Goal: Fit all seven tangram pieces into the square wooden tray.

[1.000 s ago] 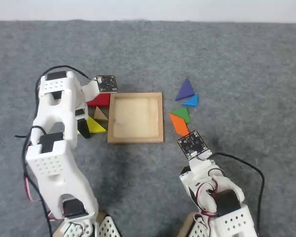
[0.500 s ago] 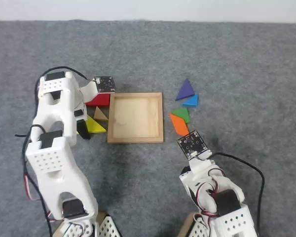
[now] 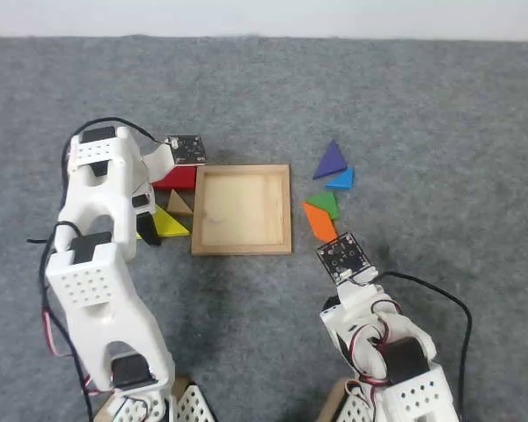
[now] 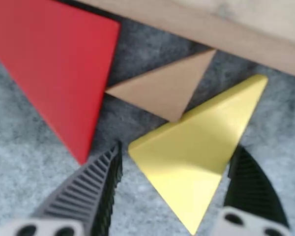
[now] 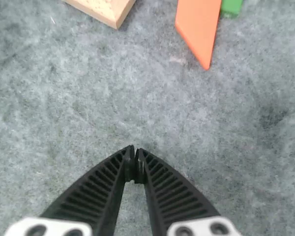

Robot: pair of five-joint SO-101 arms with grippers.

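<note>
1. movement over the last second was slight: the wrist end of my left arm (image 3: 106, 211) slid a touch away from the tray (image 3: 241, 249) and then held. my right arm (image 3: 378, 343) kept still, and no piece shifted.
2. i take that as settling into position for a first pick, not as progress. none of the seven pieces is in the tray yet.
3. my left jaws are spread wide and hold nothing. they sit low, one on either side of the yellow triangle (image 4: 196, 152), which lies flat on the table (image 3: 422, 105) just beside the tray's rim.
4. my right jaws are closed tip to tip on nothing, above bare table near the orange parallelogram (image 5: 199, 27) and a corner of the tray.
5. the red triangle (image 4: 59, 64) and the tan triangle (image 4: 162, 93) lie with the yellow one along one side of the tray. on the far side, well apart, are the orange piece, the green piece (image 3: 325, 203), the blue triangle (image 3: 341, 180) and the purple triangle (image 3: 331, 161).
6. from above, my left arm covers one of its own jaws and parts of the yellow and red pieces. up close, the red triangle and the tray run off the edge, and i cannot tell whether either jaw is touching the yellow triangle's edges yet. the green piece is cut off beside the orange one.
</note>
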